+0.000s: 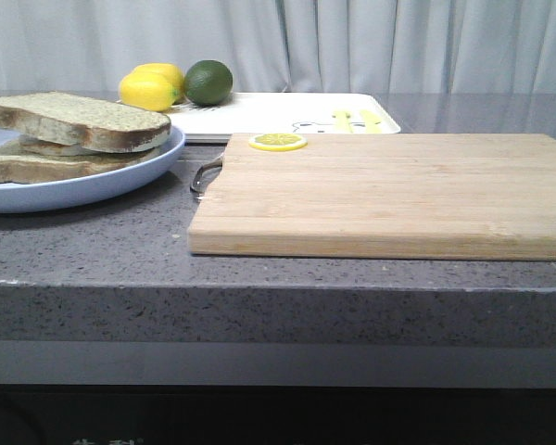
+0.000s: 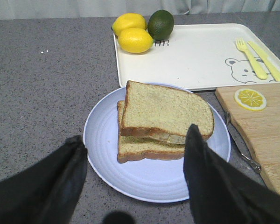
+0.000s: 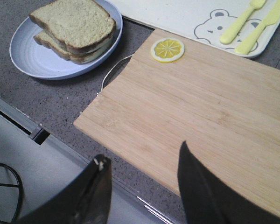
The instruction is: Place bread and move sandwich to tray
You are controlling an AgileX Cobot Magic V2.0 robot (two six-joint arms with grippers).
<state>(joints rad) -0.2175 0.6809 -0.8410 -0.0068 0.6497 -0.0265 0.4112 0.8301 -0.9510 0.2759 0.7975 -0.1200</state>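
**Presently on the counter: plated sandwich, board, tray**

Item one, the sandwich (image 2: 163, 122): two brown-crusted slices stacked on a round pale-blue plate (image 2: 105, 140) at the left of the grey counter (image 1: 93, 241), the upper slice, the bread (image 2: 165, 109), skewed over the lower, with a pale filling showing at the near edge. The plate's rim overhangs no edge; bare counter lies left of it.

Item two, the tray (image 2: 196, 56): white, low-rimmed, at the far side, just beyond the plate. It carries two lemons (image 2: 130, 32) and an avocado (image 2: 160, 24) at its far-left corner, a bear print, and a yellow fork (image 2: 251, 58) and knife (image 2: 267, 60) at its right. Its middle is bare.

Item three, the wooden cutting board (image 1: 389, 195): right of the plate, its metal handle (image 1: 204, 176) toward the plate, a lemon slice (image 1: 278, 142) at its far-left corner. Its near edge lies close to the counter's front lip.

Item four, the left gripper (image 2: 135, 182): above the plate's near side, jaws spread wide, holding nothing.

Item five, the right gripper (image 3: 142, 191): above the counter's front lip at the board's near edge, jaws parted, empty.
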